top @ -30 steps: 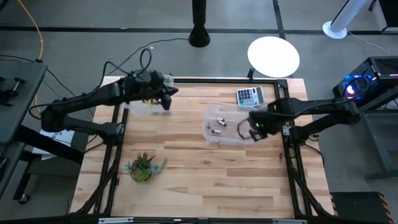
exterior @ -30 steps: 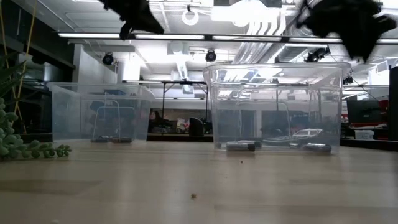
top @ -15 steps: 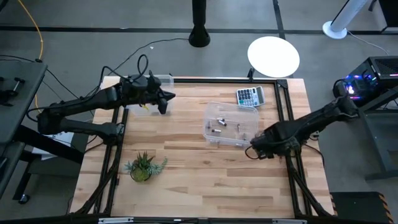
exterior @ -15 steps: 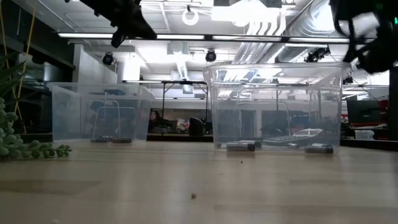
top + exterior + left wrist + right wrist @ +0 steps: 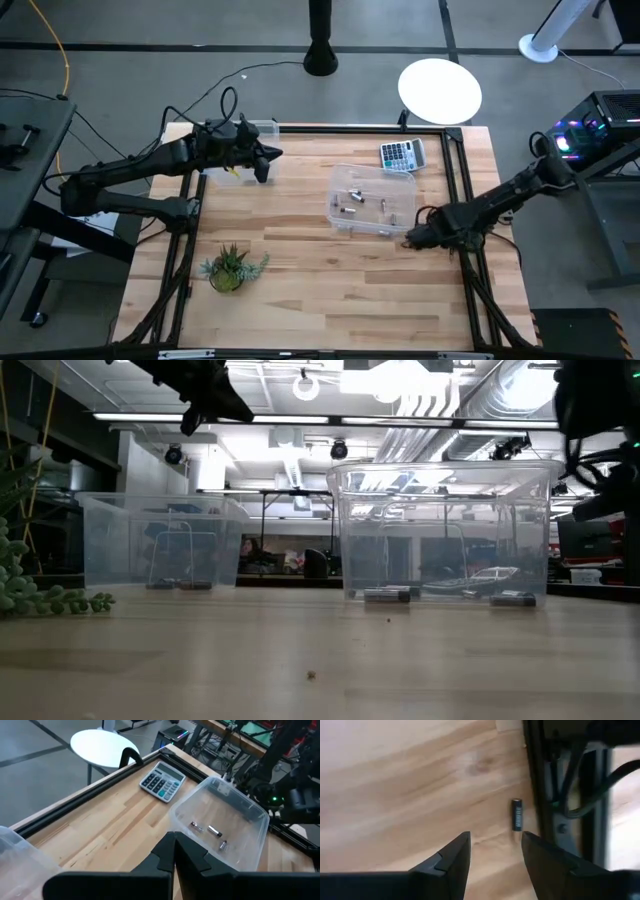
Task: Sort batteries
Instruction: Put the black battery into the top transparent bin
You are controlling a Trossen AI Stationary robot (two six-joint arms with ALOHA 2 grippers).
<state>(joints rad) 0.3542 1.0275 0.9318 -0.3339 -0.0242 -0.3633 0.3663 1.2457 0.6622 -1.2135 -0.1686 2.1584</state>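
Two clear plastic bins stand on the pale wooden slatted table (image 5: 320, 270): the larger clear rectangular bin (image 5: 372, 200) near the middle-right, and a smaller clear bin (image 5: 235, 170) at the far left edge, under the left arm. In the high view about five small silvery and dark cylindrical batteries (image 5: 352, 198) lie scattered on the floor of the larger bin; the left wrist view shows only three of them clearly. The low view shows two more short dark cylinders on the floor of the smaller bin. One further small dark cylindrical battery (image 5: 517, 814) lies alone on the bare wood, close beside the black metal table frame (image 5: 535, 780), outside both bins. The right gripper (image 5: 492, 847) hangs low over the table's right edge, just off the near right corner of the larger bin, its two dark fingers spread apart and holding nothing; the lone battery sits just ahead of the fingertips, slightly toward the frame side, not touching either. The left gripper (image 5: 174, 851) hovers over the smaller bin with its fingers closed together, tips meeting, and nothing visible between them. A grey calculator (image 5: 401, 154) lies at the far right corner, and a small green potted plant (image 5: 231, 268) stands near the front left.
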